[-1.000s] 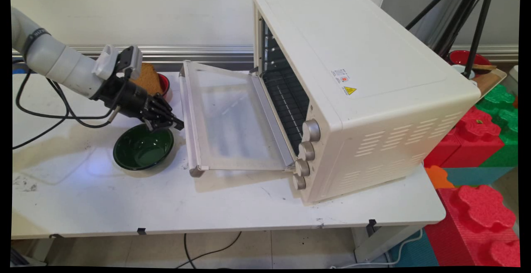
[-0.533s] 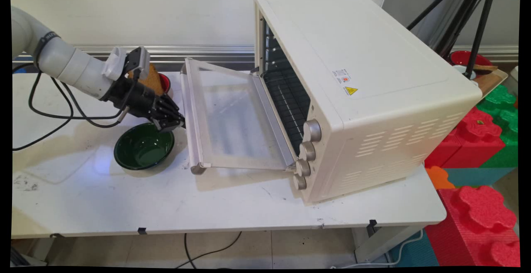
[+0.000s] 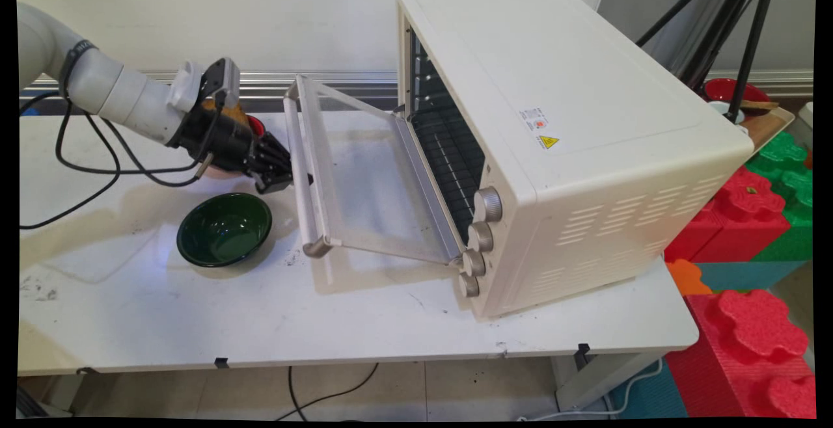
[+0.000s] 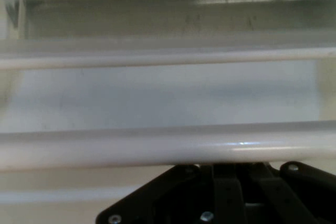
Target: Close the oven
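A cream toaster oven [image 3: 573,90] stands on the white table [image 3: 364,324], its glass door [image 3: 371,181] hanging half open toward the left. My gripper [image 3: 286,179] is shut and presses against the underside of the door's handle bar [image 3: 300,161] from the left. In the hand view the handle bar [image 4: 168,148] runs across just above the black linkage [image 4: 231,192] and hides the fingertips. A dark green bowl [image 3: 224,227] sits on the table just below the gripper. A red bowl [image 3: 258,126] holding something brown [image 3: 235,114] is mostly hidden behind the wrist.
Black cables [image 3: 91,168] hang from the arm over the table's left part. Red and green foam blocks [image 3: 748,207] are stacked to the right of the table. Black tripod legs [image 3: 748,38] and another red bowl [image 3: 729,90] stand behind the oven at the right.
The gripper has moved up and to the right against the handle, and the oven door has lifted a little further from already partly raised. The green bowl has stayed put.
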`<state>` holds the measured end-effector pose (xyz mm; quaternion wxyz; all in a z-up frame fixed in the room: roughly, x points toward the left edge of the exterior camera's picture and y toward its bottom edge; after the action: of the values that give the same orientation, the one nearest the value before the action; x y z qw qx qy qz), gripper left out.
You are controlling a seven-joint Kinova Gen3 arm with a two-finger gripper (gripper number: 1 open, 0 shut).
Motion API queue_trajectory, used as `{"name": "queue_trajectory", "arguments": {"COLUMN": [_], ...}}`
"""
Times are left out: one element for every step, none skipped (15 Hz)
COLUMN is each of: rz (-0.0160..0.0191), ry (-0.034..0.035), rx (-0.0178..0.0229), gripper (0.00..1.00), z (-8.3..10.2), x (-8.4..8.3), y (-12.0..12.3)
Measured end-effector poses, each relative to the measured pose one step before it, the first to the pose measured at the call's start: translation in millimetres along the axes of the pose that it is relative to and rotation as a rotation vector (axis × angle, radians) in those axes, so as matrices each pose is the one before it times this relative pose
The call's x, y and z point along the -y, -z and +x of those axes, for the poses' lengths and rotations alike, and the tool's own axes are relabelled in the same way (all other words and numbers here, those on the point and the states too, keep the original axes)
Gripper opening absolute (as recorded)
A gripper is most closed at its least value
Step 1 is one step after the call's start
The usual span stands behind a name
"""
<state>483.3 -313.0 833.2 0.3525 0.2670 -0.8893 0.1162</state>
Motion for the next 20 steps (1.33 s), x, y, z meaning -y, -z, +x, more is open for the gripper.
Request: {"name": "queue_trajectory", "arguments": {"rz": [0.00227,0.00219,0.00236,0.00380,0.00076,0.00168,0.00035,0.00151,0.00168,0.00149,0.00130,0.00065,-0.00012,0.00158,0.00187,0.00201,0.00046,0.00114,0.00163,0.00064], "ry": [0.00212,0.00187,0.00307,0.00430,0.00154,0.00257,0.00123,0.00248,0.00290,0.00183,0.00147,0.00143,0.00043,0.00149,0.00092,0.00139,0.00046,0.00155,0.00141,0.00117], "rx": [-0.01268,-0.01538,-0.01574,-0.01331,-0.00866,-0.01267,-0.00816,-0.01195,-0.01352,-0.01382,-0.01114,-0.00749,-0.01107,-0.01219,-0.01229,-0.01007,-0.01188,-0.01136,-0.00984,-0.00626], "gripper": [0.00,0.00,0.00,0.00,0.00,0.00,0.00,0.00,0.00,0.00,0.00,0.00,0.00,0.00,0.00,0.00,0.00,0.00,0.00,0.00], "z": [3.36,4.54,4.54,2.95,3.11,4.14,3.08,4.07,4.47,5.05,4.11,2.79,4.58,4.31,4.34,3.39,4.42,3.90,3.07,2.10], "x": [1.02,1.22,1.10,0.45,0.67,0.83,0.70,0.77,0.70,0.95,0.79,0.63,1.11,1.10,1.25,0.94,1.24,0.92,0.70,0.51], "y": [1.18,1.23,1.54,2.42,0.28,0.93,0.13,0.76,1.10,0.53,0.37,0.10,-0.54,0.35,0.09,0.29,-0.65,-0.14,0.24,-0.09]}}
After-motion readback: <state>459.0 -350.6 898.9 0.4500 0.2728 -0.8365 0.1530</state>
